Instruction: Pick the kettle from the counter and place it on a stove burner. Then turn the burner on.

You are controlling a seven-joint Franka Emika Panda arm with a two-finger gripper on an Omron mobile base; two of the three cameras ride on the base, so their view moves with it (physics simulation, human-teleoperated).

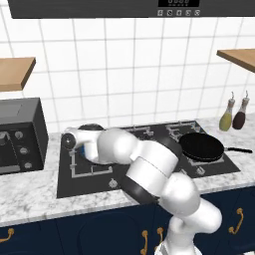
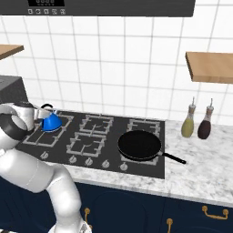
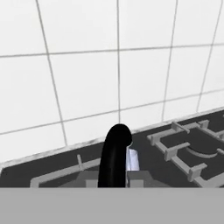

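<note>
Blue kettle point(image 2: 51, 122) is held by its black handle in the clamped hand point(image 3: 113, 181), on the stove's point(image 2: 113, 136) large left burner point(image 2: 45, 132).

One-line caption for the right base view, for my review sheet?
Blue kettle sits on the stove's large left burner, the gripper shut on its black handle; a frying pan occupies a front grate.

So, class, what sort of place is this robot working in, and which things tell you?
A home kitchen, rendered: a black glass stove with grey grates, a frying pan, a white tiled wall.
</note>
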